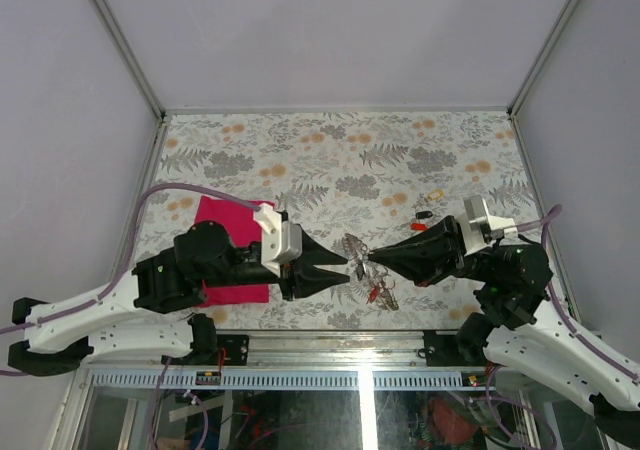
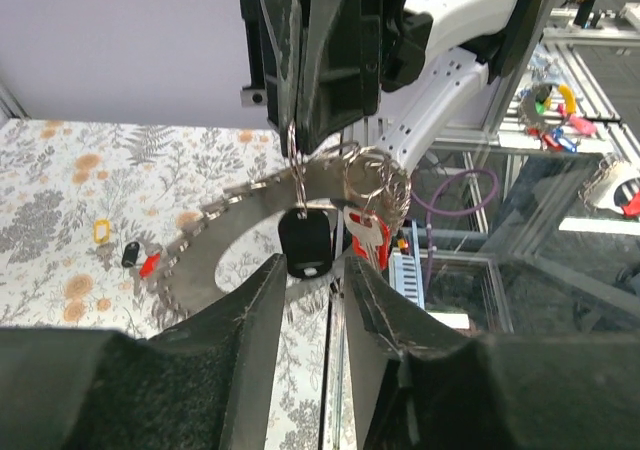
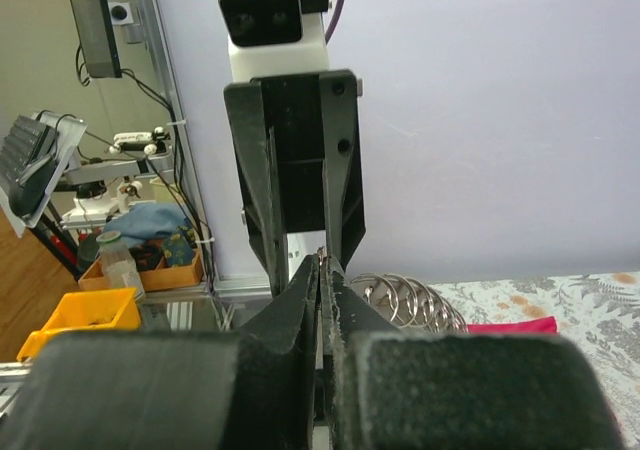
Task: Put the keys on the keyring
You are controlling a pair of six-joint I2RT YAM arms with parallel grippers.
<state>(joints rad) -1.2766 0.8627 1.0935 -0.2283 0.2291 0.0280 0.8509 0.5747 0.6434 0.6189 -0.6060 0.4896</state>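
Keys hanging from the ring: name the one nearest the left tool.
The black-headed key, hanging at the gap between the left tool's fingers; the red-headed key hangs off to the side.

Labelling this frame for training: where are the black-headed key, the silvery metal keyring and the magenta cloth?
Black plastic-headed key (image 2: pixel 304 242): left wrist view, its head's centre.
Silvery metal keyring (image 2: pixel 377 178): left wrist view, its coiled loops.
Magenta cloth (image 1: pixel 230 212): top external view, bare upper part.
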